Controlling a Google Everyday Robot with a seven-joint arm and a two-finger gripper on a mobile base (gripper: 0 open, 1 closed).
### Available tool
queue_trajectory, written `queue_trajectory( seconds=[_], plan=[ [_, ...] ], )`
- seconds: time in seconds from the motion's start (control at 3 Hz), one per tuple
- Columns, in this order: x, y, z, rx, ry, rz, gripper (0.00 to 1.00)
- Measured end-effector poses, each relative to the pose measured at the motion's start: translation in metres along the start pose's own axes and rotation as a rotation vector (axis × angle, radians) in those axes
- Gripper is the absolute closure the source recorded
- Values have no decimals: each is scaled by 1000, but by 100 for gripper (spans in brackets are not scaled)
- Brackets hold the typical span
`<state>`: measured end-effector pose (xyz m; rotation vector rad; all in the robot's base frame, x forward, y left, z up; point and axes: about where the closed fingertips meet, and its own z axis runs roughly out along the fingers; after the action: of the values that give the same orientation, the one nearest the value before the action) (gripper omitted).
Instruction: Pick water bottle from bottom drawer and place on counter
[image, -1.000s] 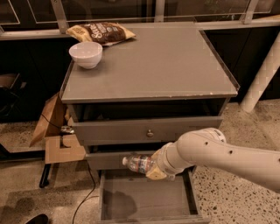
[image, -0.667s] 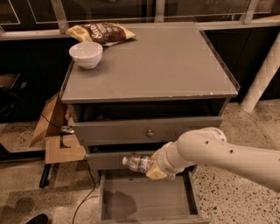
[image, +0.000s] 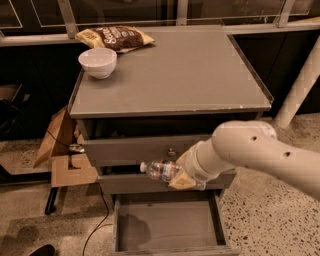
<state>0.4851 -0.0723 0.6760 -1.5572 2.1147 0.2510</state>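
Note:
The water bottle (image: 160, 170) is a small clear bottle with a white cap pointing left. It lies sideways in my gripper (image: 179, 176), held in the air in front of the middle drawer, above the open bottom drawer (image: 165, 222). The bottom drawer is pulled out and its bare grey inside holds nothing. My white arm (image: 255, 152) reaches in from the right. The grey counter (image: 175, 70) is well above the bottle.
A white bowl (image: 98, 62) and a chip bag (image: 114, 37) sit at the counter's back left. Cardboard pieces (image: 62, 150) and a cable lie on the floor to the left of the cabinet. A white post (image: 300, 90) stands at the right.
The bottle and gripper have risen clearly; otherwise nothing has visibly moved.

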Motion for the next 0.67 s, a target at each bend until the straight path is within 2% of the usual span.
queue_trajectory(
  seconds=[0.33, 0.67],
  plan=[
    [-56, -12, -98, 37, 35, -59, 100],
    [-56, -12, -98, 37, 35, -59, 100]
  ],
)
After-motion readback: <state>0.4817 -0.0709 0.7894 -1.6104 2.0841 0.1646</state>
